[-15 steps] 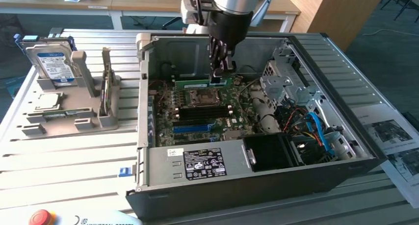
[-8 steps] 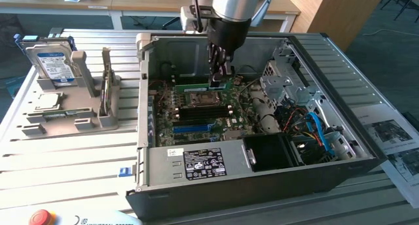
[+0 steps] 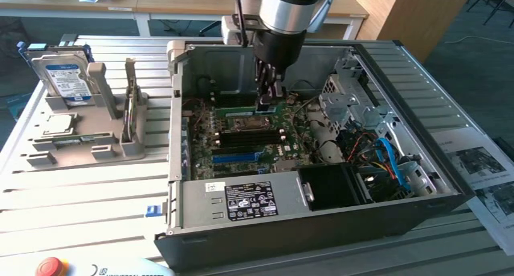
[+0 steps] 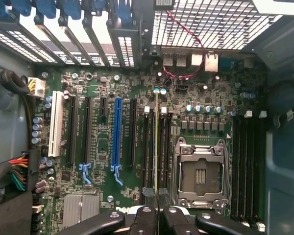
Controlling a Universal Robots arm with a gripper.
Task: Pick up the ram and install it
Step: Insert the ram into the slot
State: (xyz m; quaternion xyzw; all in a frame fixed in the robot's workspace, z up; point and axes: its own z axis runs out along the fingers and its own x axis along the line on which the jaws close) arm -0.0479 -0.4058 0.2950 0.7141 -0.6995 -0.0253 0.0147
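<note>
**Over the memory slots: ram clamped in the gripper**

Closest to the exterior camera, a red button can be seen at the table's edge. Next comes the open computer case, with its power supply at the near side. Further in, the motherboard is laid bare, and the gripper is reached down into the case right above it. From the wrist view, the jaws are seen closed tight on the ram, which is held edge-on, so just a thin green line is shown. It's lined up lengthwise with the black memory slots just beside the empty processor socket. Whether it's touching a slot can't be told. Off on the exterior view's left, a grey stand is parked on the table, with a hard drive stood upright at its far end.
</note>
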